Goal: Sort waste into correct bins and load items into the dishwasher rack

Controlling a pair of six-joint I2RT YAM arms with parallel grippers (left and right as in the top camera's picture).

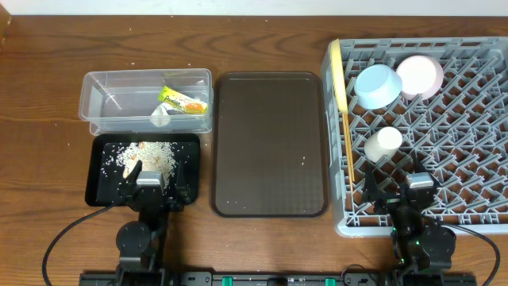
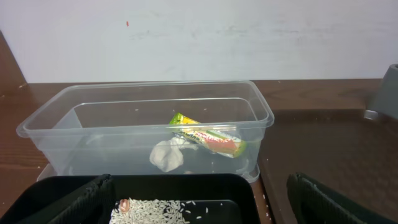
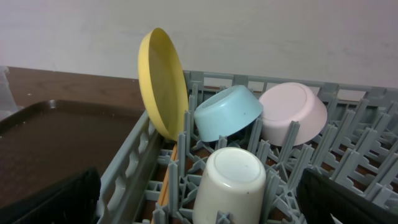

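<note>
The clear tub (image 1: 103,94) (image 2: 143,90) holds the green-and-yellow wrapper (image 1: 184,102) (image 2: 208,137) and the white tissue (image 1: 161,117) (image 2: 168,155). In front of it, the black tray (image 1: 101,179) (image 2: 180,180) holds loose rice (image 1: 147,156) (image 2: 155,210). My left gripper (image 1: 157,179) (image 2: 199,208) stands open over the tray's near end, empty. The grey rack (image 1: 476,135) (image 3: 134,155) carries the upright yellow plate (image 1: 336,75) (image 3: 163,81), blue bowl (image 1: 376,85) (image 3: 227,112), pink bowl (image 1: 421,77) (image 3: 292,112), upturned white cup (image 1: 383,144) (image 3: 233,180) and chopsticks (image 1: 348,151) (image 3: 166,180). My right gripper (image 1: 409,191) (image 3: 199,205) hangs open over the rack's near edge, in front of the cup.
A dark-brown serving tray (image 1: 270,143) (image 3: 56,130) lies between the bins and the rack, with a few stray grains on it. A white wall backs the wooden table (image 1: 48,95). Black cables trail at the front edge by both arm bases.
</note>
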